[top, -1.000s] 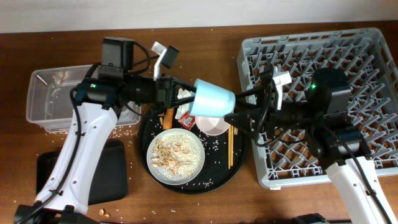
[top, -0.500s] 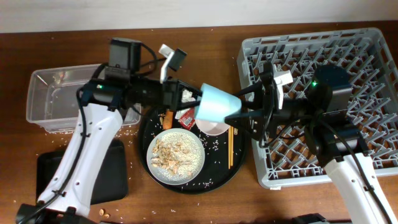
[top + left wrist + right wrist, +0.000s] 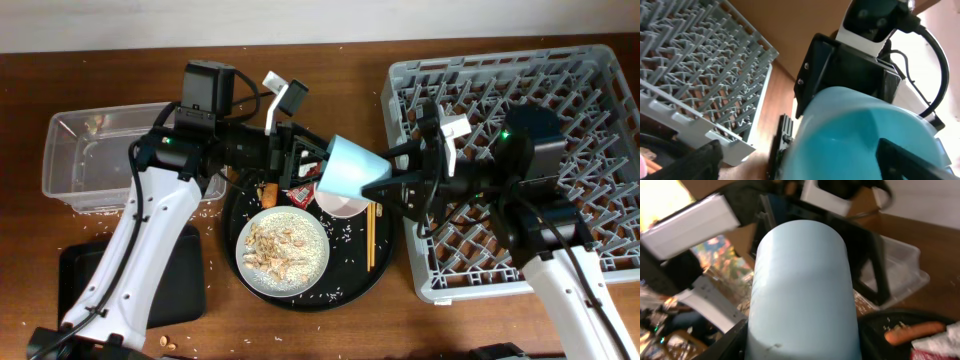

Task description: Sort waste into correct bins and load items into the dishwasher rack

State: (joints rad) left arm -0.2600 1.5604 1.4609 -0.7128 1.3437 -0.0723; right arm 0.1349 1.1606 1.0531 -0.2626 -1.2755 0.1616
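1. Overhead, the cup (image 3: 348, 168) hides the upper part of the bowl (image 3: 342, 206). The left claw (image 3: 314, 166) hides most of the waste at the back of the round tray (image 3: 300, 297). Only the carrot (image 3: 268, 190) and an edge of the wrapper (image 3: 300, 190) show there.
2. Both wrist views are filled by the cup at close range. Its near end is cut off by the lower frame edge in each view, and which end is the mouth cannot be told.
3. The fingertips of both claws are cut off or blurred in the wrist views.
4. Left claw: spread wide. Its fingers (image 3: 695, 162) flank the wide end of the cup, and the one at lower left stands clear of the cup wall.
5. Right claw (image 3: 386, 180): pinching the cup at its narrow end. Its fingers (image 3: 727, 341) lie against both sides of the wall.
6. Cup: in the air, on its side, between the two claws. It hangs over the right part of the round tray, near the left wall of the rack (image 3: 560, 100).
7. The plate (image 3: 300, 280), bearing the shells (image 3: 280, 248), and the chopsticks (image 3: 369, 235) lie on the round tray.
8. The tub (image 3: 70, 150) and the black tray (image 3: 180, 285) stand to the left.
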